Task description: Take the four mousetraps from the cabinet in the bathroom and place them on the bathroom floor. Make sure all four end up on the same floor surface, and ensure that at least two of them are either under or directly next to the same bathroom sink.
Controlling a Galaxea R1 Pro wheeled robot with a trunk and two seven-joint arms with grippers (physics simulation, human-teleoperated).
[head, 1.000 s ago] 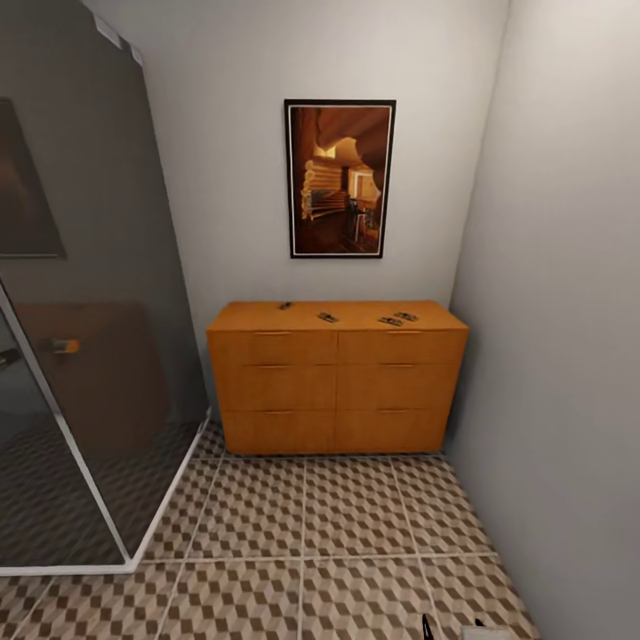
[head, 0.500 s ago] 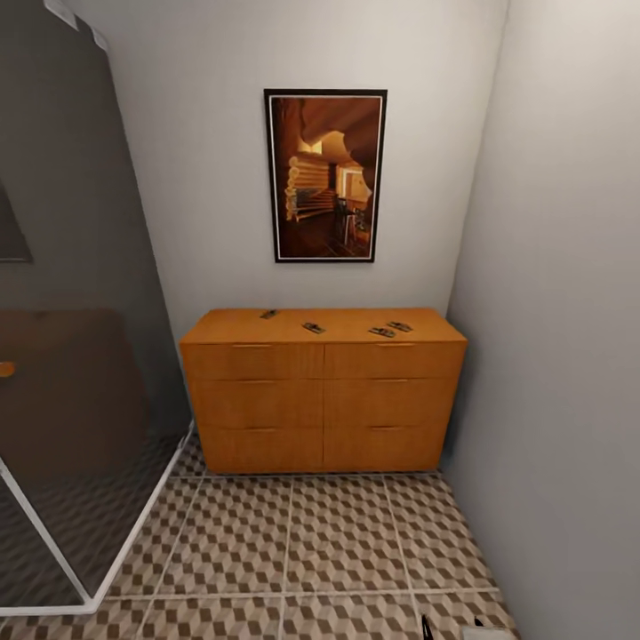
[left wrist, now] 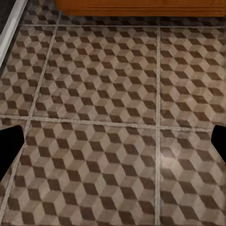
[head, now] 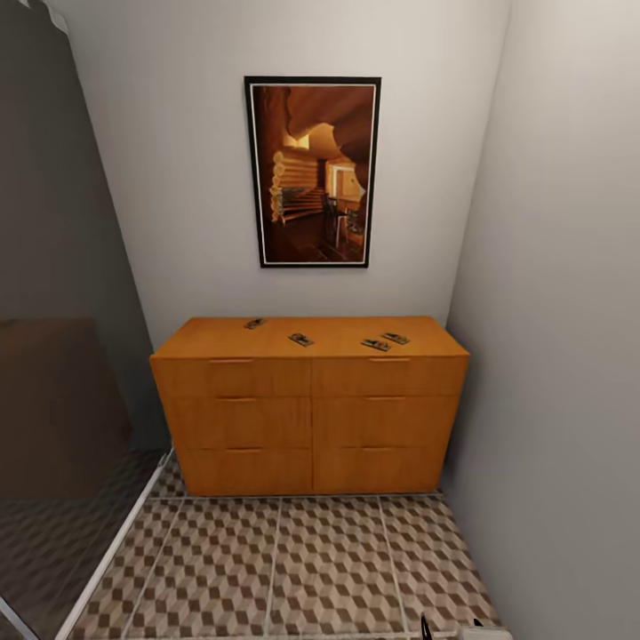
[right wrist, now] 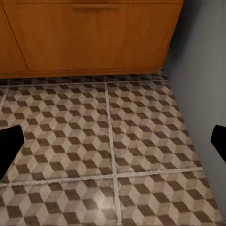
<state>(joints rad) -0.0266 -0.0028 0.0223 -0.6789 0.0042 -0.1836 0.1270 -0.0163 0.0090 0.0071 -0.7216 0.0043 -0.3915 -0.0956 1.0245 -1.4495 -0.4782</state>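
Several mousetraps lie on the flat top of the orange-brown cabinet (head: 311, 418): one at the back left (head: 255, 324), one near the middle (head: 301, 339), and two close together toward the right (head: 375, 345) (head: 396, 338). The cabinet stands against the back wall on the cube-patterned bathroom floor (head: 293, 569). My left gripper (left wrist: 113, 146) hangs open over the floor tiles (left wrist: 108, 94), short of the cabinet's base (left wrist: 141, 5). Open too, my right gripper (right wrist: 113, 146) is low above the floor (right wrist: 94, 141), facing the cabinet's bottom drawer (right wrist: 94, 37). Neither holds anything.
A dark glass shower panel (head: 62, 293) with a white base rail bounds the left side. A grey wall (head: 560, 356) closes the right, touching the cabinet's end. A framed picture (head: 313, 171) hangs above the cabinet. Open floor lies in front of it.
The whole head view has shifted: the cabinet now looks larger and lower, and less of the shower shows, so the camera moved nearer. The mousetraps keep their places on the top.
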